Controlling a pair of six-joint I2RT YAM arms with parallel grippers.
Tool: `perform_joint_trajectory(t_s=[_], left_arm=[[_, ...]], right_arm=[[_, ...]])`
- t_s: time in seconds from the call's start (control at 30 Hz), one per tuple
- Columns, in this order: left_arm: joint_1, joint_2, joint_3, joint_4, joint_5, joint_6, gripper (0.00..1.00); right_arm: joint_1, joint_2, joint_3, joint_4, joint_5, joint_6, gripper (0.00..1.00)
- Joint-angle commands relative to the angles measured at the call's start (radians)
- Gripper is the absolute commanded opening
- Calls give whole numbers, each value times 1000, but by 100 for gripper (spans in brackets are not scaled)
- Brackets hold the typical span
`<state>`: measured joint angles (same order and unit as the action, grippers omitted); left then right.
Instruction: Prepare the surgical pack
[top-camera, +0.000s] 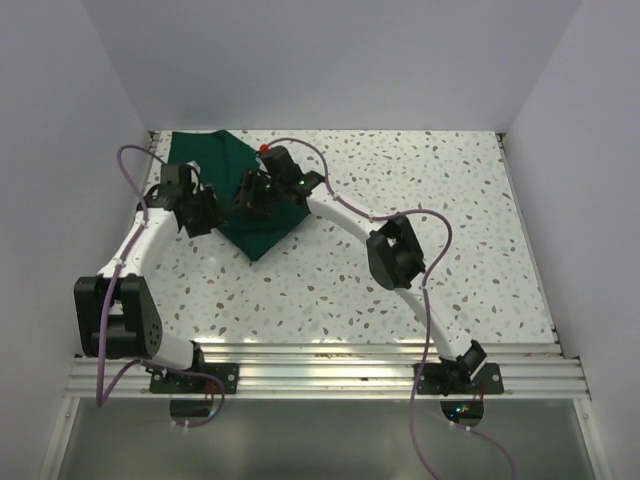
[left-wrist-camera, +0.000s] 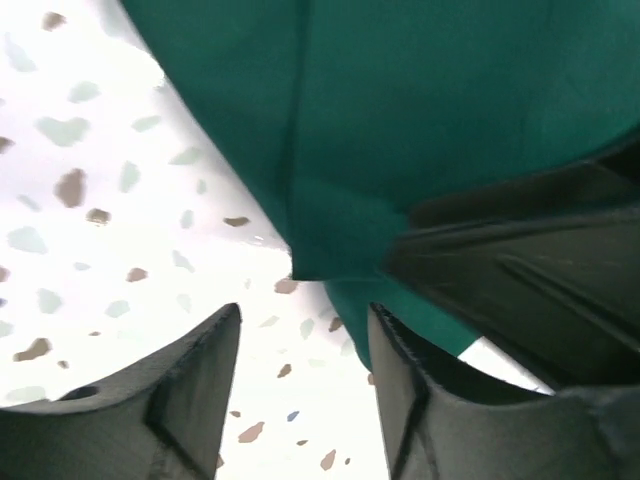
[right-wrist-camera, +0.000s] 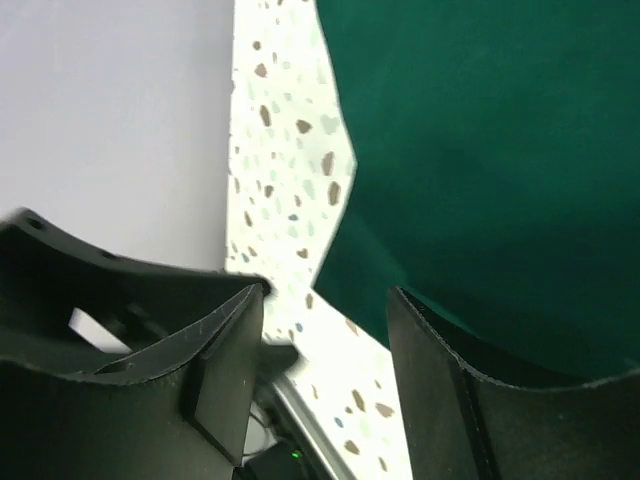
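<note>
The surgical pack is a dark green cloth lying folded at the far left of the speckled table. No instruments or tray show. My left gripper hovers at the cloth's left edge. In the left wrist view it is open, with bare table and a cloth corner between its fingers. My right gripper is over the cloth's middle. In the right wrist view it is also open and holds nothing, with the cloth beside and under its right finger.
The two grippers are close together; the right one's dark body fills the right of the left wrist view. The left wall and back wall stand near the cloth. An aluminium rail runs along the near edge. Pink cables trail along both arms.
</note>
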<state>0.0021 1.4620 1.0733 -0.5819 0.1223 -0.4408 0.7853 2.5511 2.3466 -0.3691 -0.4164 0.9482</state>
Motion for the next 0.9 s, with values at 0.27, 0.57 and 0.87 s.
perform_joint_trajectory(t_s=[0.27,0.57,0.87], left_arm=[[70,30,14,-10,17,17,17],[68,156,22,14,11,-12,4],[68,227,2,40,17,-38,1]], right_arm=[[-328,-163,-15,-116,76,-253,25],[-396,9,82,-32,-33,-262,0],[-370,84,5,91,-165,-210,0]])
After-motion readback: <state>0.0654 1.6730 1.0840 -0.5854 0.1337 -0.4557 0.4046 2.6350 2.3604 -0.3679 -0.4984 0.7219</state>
